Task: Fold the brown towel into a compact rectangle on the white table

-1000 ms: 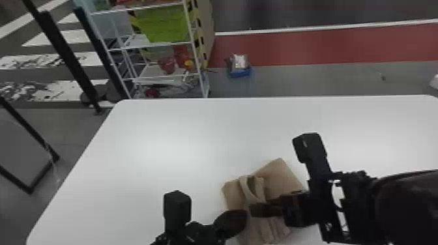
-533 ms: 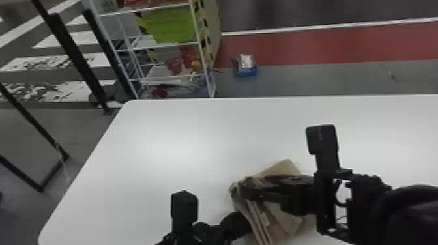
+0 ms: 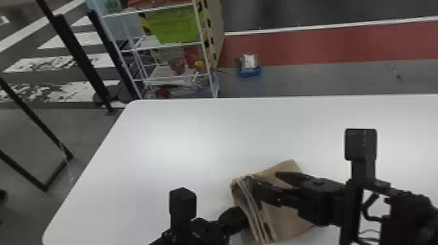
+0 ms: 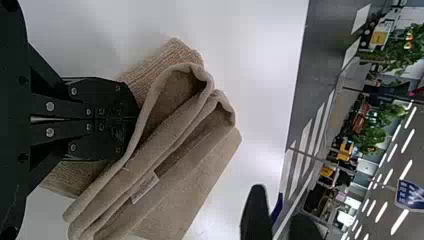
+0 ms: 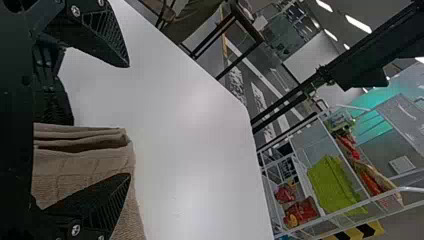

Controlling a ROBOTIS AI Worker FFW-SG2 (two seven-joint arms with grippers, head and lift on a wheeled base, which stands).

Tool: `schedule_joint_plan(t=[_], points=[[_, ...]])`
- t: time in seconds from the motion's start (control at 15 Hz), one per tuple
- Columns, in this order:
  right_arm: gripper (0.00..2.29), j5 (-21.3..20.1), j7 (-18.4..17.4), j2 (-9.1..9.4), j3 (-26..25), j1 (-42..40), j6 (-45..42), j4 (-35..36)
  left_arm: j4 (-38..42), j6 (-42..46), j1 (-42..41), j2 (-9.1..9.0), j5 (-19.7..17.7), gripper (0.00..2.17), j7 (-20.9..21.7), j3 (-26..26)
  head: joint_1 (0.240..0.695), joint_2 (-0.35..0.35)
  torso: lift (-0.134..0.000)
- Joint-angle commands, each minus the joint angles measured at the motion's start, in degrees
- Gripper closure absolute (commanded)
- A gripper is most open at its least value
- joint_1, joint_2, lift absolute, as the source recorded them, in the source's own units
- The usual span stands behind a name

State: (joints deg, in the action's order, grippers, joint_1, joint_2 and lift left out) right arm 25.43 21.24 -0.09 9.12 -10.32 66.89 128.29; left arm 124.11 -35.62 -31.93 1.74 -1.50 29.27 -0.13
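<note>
Judging by the head view, with 12 o'clock at the far side of the white table point(image 3: 169, 143). Looking for the brown towel point(image 3: 283, 208) at about 6 o'clock on the tabletop, already folded into a thick, skewed bundle. Long axis apparently from 11 to 5 o'clock, to judge by the stacked edge point(image 3: 257, 224); flatter cloth poking out towards 1.

Coming in from 4 o'clock with the right pincer point(image 3: 263, 177), tips towards 10, spread wide, empty, close over the far end of the bundle. Main bulk of cloth at 6 to 7 o'clock from those tips. In the right wrist view, one finger over cloth, the other over bare tabletop.

Coming in from 8 o'clock with the left pincer point(image 3: 245, 217), fingers together, right at the cloth. Cannot tell whether pinching a layer or only pressing. Towel at 2 to 3 o'clock from there.

Both pincers near; right better placed for the far end, left for the near-left side. Likely squaring up the folds now, most of the folding seemingly done. Best to close across the stacked edge, catching every layer; otherwise likely to drag the top fold loose and skew the rectangle.
</note>
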Motion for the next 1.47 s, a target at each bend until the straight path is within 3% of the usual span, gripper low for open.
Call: schedule_joint_plan(t=[0.0, 0.33, 0.53, 0.6, 0.8, 0.93, 1.0, 1.27, 1.4], points=[[0.12, 2.43, 0.38, 0.14, -4.11, -3.04, 5.32, 3.81, 0.34, 5.42, 0.03, 0.02, -0.70, 2.08, -0.09, 3.12, 0.695, 0.230, -0.124], [0.22, 6.30, 3.99, -0.18, -12.55, -9.46, 12.70, 9.96, 1.92, 6.13, 0.12, -0.34, -2.37, 2.08, 0.17, 6.81, 0.695, 0.251, -0.124], [0.62, 6.74, 6.01, -0.18, -15.54, -11.92, 17.09, 11.63, 1.31, 12.45, 0.12, -0.42, -5.36, 2.08, 0.44, 8.31, 0.695, 0.242, -0.124], [0.62, 6.74, 6.36, -0.18, -16.06, -12.62, 17.80, 11.63, 1.31, 12.63, 0.29, -0.34, -6.06, 2.08, 0.53, 8.31, 0.695, 0.240, -0.124], [1.01, 6.04, 6.45, -0.18, -17.47, -14.03, 18.68, 11.63, -3.35, 14.21, 3.19, -0.60, -5.97, 2.08, 3.43, 7.95, 0.695, 0.224, -0.124], [1.34, 5.07, 6.27, -0.18, -17.82, -15.78, 16.39, 12.59, -4.23, 15.62, 3.46, -0.60, -6.94, 2.08, 4.57, 7.51, 0.695, 0.203, -0.124], [1.39, 3.66, 5.39, -0.18, -17.47, -16.49, 14.63, 13.12, -4.23, 14.74, 3.54, -0.60, -7.47, 2.08, 5.27, 7.51, 0.695, 0.193, -0.124], [1.40, -4.77, 1.53, -0.18, -14.31, -18.33, 4.79, 12.24, -8.10, 13.33, 6.97, -0.60, -6.59, 2.08, 5.18, 7.25, 0.695, 0.133, -0.124], [1.40, -5.65, 1.26, -0.26, -14.83, -17.98, 2.86, 10.66, -9.42, 13.16, 8.29, -0.34, -5.62, 2.08, 5.18, 6.72, 0.695, 0.112, -0.124]])
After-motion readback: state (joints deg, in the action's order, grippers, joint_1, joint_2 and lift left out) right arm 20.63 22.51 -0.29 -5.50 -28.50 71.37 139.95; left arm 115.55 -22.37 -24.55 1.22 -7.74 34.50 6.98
